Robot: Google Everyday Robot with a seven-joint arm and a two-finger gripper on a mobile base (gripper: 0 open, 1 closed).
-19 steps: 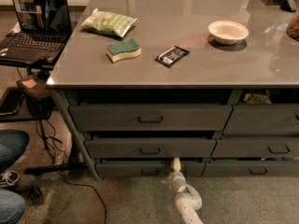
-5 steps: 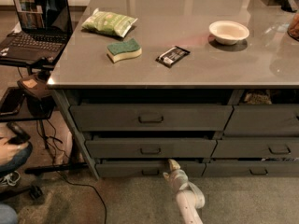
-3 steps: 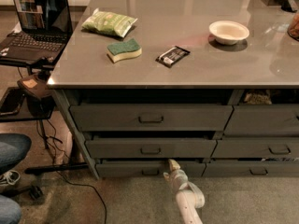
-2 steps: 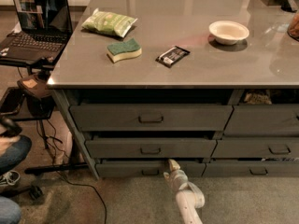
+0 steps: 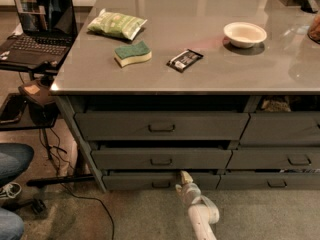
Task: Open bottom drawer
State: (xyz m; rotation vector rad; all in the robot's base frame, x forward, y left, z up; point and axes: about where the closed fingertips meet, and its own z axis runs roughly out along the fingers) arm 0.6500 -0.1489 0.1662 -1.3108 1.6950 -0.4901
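Note:
The bottom drawer (image 5: 130, 181) is the slimmest dark grey front at the foot of the left stack, under two taller fronts. Its small loop handle (image 5: 161, 184) sits at centre. A thin dark gap shows above its front. My gripper (image 5: 183, 176) reaches up from the bottom of the view on a white arm (image 5: 202, 215). Its tip is at the drawer's top edge, just right of the handle.
On the counter top (image 5: 200, 59) lie a green bag (image 5: 116, 24), a sponge (image 5: 132, 53), a dark snack bar (image 5: 184, 60) and a white bowl (image 5: 244, 34). A laptop (image 5: 36, 24) stands on a side stand at left. A seated person's knee (image 5: 12, 161) and cables are on the floor at left.
The gripper has shifted slightly left along the bottom drawer's front since the oldest frame. The person's legs at left have moved. The drawer looks the same.

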